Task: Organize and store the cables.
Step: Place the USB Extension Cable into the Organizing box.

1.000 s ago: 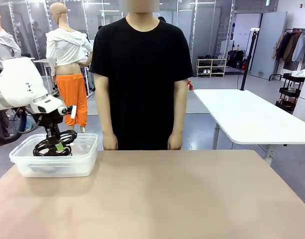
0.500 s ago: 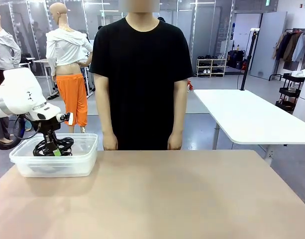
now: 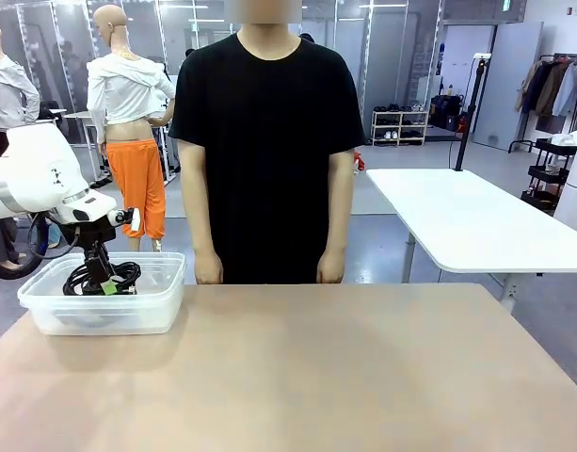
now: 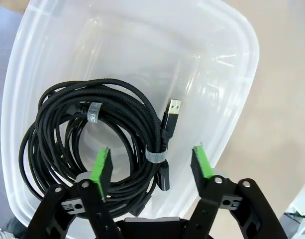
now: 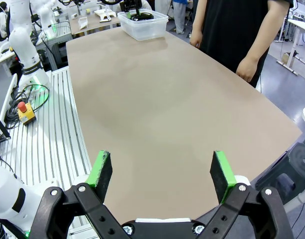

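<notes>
Your left gripper [image 4: 151, 162]: wide, empty | left wrist: coiled black banded cables [image 4: 100, 139], USB plug, in clear plastic tub [image 4: 232, 74] | your right gripper [image 5: 162, 174]: wide over tan table [image 5: 167, 99]

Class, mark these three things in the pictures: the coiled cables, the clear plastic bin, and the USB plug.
coiled cables [image 4: 67, 107]: left wrist view, on the braided loops near the grey band.
clear plastic bin [image 3: 104, 315]: front view, on its near wall.
USB plug [image 4: 172, 108]: left wrist view, on the metal tip.

- Front view: from my side, looking across the table [image 3: 363, 377] at the person [image 3: 266, 151].
- My left wrist looks close down into the bin [image 4: 227, 99].
- My right wrist looks along the table from afar; all three show the bin.
</notes>
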